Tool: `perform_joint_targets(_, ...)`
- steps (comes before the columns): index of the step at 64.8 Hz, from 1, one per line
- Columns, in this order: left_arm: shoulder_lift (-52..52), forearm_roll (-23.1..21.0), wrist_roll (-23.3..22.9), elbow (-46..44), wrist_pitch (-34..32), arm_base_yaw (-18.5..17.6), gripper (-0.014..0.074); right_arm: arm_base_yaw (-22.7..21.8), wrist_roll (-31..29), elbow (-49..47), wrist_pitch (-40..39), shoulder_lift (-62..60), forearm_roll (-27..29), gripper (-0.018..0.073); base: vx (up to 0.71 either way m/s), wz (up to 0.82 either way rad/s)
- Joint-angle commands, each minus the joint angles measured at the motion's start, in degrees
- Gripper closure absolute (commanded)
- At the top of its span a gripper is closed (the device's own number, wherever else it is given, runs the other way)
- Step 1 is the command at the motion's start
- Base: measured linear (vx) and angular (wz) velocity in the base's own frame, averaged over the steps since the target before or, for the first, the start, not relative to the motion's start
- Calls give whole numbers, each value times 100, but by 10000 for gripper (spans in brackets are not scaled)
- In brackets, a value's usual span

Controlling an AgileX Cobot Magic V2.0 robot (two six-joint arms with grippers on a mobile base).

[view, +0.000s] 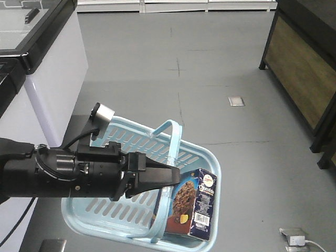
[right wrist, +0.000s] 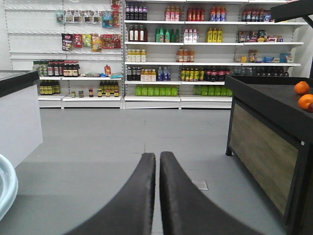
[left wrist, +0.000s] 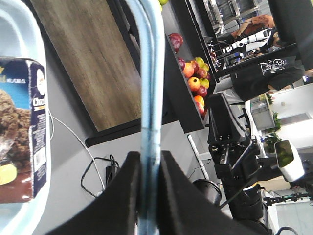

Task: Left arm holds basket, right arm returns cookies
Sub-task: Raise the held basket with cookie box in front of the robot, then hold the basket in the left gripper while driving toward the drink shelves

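The light blue basket hangs over the grey floor, its hoop handle arching above it. My left arm reaches in from the left, and the left gripper is shut on the handle. In the left wrist view both black fingers press the handle bar between them. The cookies box stands upright in the basket's near right corner, also showing at the left edge. The right gripper is shut with nothing in it and points at the shelves. A sliver of the basket rim lies to its left.
A white chest counter stands at the left and a dark wooden stand at the right. A floor plate and a power adapter lie on the floor. Stocked shelves line the far wall; fruit sits on the stand.
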Motion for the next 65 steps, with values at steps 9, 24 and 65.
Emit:
perform_joint_targets(9,-190,-489,65,-212,309,-30,602,0,-14,100,-438,-75,-37,570,34,-9)
perform_joint_targets(24,-190,-489,65,-212,309,-30,602,0,-14,100,-438,-75,-37,570,37,-4)
perform_joint_targets(65,-190,-490,65,-212,231,-30,602,0,-14,100,-438,-75,-37,570,41,4)
